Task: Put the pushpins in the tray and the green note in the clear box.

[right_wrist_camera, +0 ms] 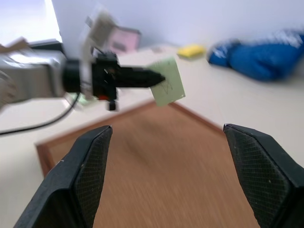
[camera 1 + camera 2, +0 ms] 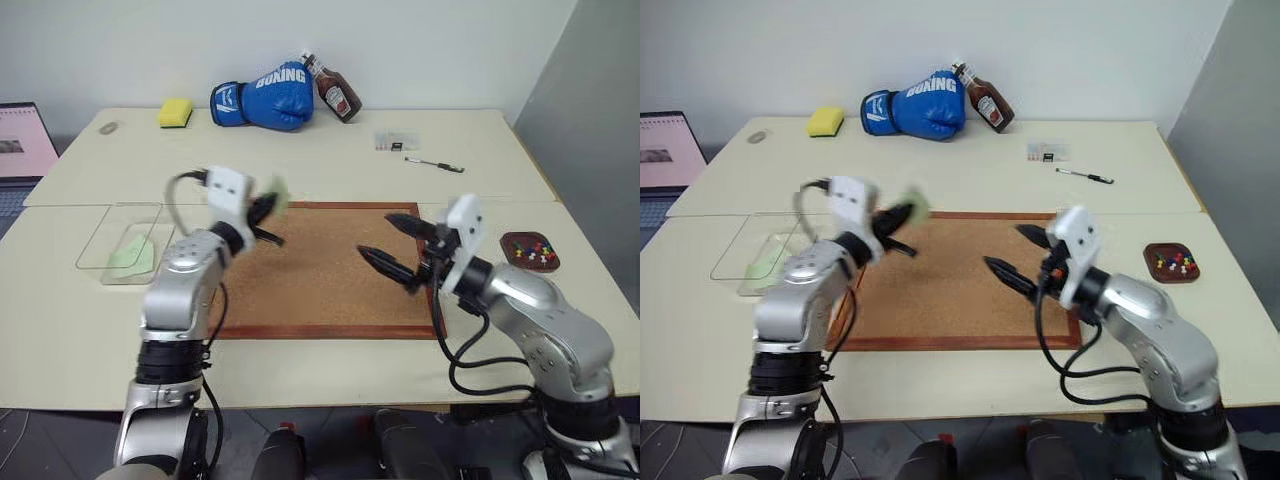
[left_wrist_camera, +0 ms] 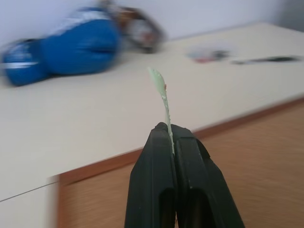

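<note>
We see the left gripper (image 2: 268, 210) clamped on the green note (image 1: 167, 81), held in the air over the corkboard's (image 2: 320, 290) far left corner. Right gripper (image 2: 395, 247) hangs over the board, jaws wide apart and empty. Pushpins (image 2: 533, 249) sit in the tray (image 2: 512, 243) (another green slip lies in the clear box (image 2: 95, 247)).

Head stereo pair: high, looking forward and down, sharing the corkboard (image 2: 325, 270) at frame centre.
Wrist views: close, level, sharing the boxing glove (image 3: 71, 50).

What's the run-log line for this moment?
left gripper: shut on green note over corkboard | right gripper: open, empty | pushpins: in tray | clear box: holds another green slip
</note>
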Robot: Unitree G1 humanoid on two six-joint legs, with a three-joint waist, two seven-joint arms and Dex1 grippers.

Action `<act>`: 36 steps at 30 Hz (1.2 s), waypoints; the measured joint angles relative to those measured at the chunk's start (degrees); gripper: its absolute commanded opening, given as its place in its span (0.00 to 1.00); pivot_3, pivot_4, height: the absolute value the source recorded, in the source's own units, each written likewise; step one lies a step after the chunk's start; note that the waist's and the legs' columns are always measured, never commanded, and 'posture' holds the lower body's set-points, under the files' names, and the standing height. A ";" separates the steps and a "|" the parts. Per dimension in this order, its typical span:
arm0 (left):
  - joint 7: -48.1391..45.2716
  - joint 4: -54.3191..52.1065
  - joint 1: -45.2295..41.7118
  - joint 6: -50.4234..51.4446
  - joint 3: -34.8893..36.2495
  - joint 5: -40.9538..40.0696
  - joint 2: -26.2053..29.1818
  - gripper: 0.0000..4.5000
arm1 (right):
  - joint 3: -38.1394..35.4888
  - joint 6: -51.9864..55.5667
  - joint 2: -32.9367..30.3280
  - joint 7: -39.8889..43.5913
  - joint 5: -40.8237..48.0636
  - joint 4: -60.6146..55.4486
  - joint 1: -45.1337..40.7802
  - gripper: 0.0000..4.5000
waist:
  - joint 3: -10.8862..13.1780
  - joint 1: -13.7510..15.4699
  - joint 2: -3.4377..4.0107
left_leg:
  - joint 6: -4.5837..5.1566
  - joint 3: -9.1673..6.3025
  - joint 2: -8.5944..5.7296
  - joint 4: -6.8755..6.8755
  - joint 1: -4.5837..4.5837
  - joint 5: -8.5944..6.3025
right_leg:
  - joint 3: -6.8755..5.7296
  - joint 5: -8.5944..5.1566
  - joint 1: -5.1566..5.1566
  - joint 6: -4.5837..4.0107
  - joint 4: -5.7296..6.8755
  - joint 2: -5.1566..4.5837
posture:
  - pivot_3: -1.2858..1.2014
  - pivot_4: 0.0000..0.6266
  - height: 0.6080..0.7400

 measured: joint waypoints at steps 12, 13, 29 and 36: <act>25.19 -3.37 2.87 -0.19 16.57 7.35 -1.08 0.04 | 2.66 1.35 1.95 3.02 3.74 3.73 -6.81 0.90 | -0.04 2.12 -0.09 | -0.02 0.00 -0.05 0.03 -0.12 0.00 | -0.09 0.01 0.00 -0.01 -0.08 -0.11 | 0.52 0.24 1.00; 24.96 -2.25 2.81 -0.24 16.62 6.44 -1.31 0.09 | 2.76 1.34 1.95 3.06 3.70 4.20 -6.81 0.90 | -0.04 2.21 -0.09 | -0.03 0.00 -0.05 0.03 -0.12 0.00 | -0.09 0.01 0.00 -0.01 -0.07 -0.11 | 0.52 0.24 1.00; 23.96 10.97 -1.01 -8.51 16.37 2.98 0.18 0.75 | 1.73 1.54 0.88 0.24 3.73 3.54 -5.79 0.90 | -0.05 1.80 -0.12 | -0.03 0.00 -0.03 0.00 -0.12 0.00 | -0.09 0.01 -0.03 -0.02 -0.04 -0.10 | 0.52 0.24 1.00; 27.93 11.57 -2.27 -7.68 16.73 1.63 -1.93 0.99 | 1.03 1.96 0.40 -0.52 3.76 2.73 -5.70 0.90 | -0.06 1.82 -0.13 | -0.03 0.00 -0.03 0.01 -0.12 0.00 | -0.09 0.01 -0.02 -0.02 -0.05 -0.10 | 0.52 0.24 1.00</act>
